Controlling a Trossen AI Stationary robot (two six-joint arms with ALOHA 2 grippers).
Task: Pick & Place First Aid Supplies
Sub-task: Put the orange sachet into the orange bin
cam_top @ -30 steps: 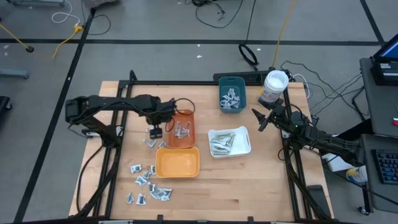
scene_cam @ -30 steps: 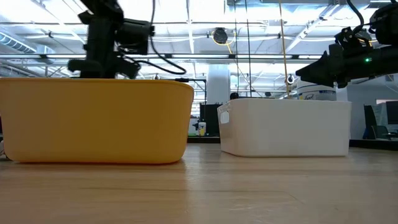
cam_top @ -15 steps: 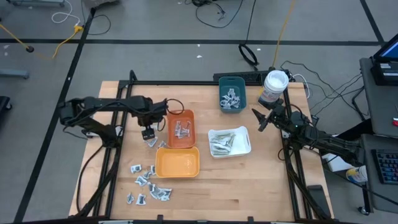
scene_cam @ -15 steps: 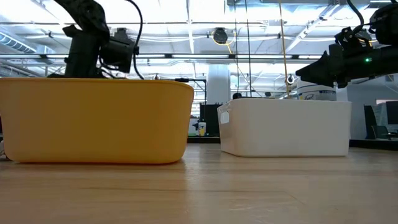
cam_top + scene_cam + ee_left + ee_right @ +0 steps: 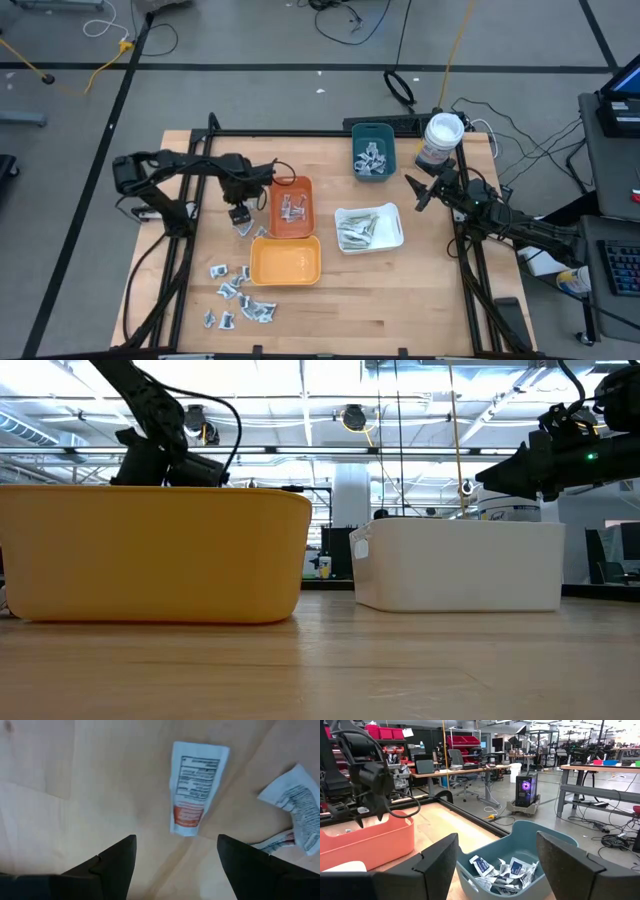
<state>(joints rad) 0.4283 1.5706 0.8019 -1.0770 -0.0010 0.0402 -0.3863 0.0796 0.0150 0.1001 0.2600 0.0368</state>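
You had the left gripper [image 5: 172,857] fingers apart, straddling a packet [image 5: 196,788] on bare wood center-left beside the orange tray [image 5: 292,207], apparently lined up to grab it; right gripper [image 5: 417,194] idled open, right.

Bare wood [image 5: 200,190] is left open beside the orange tray [image 5: 290,207], whose wall blocks passage; loose packets [image 5: 240,228] lie close by.

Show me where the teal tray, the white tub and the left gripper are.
teal tray [image 5: 387,133], high view, right rim.
white tub [image 5: 443,129], high view, lid.
left gripper [image 5: 175,851], left wrist view, between its open fingertips.
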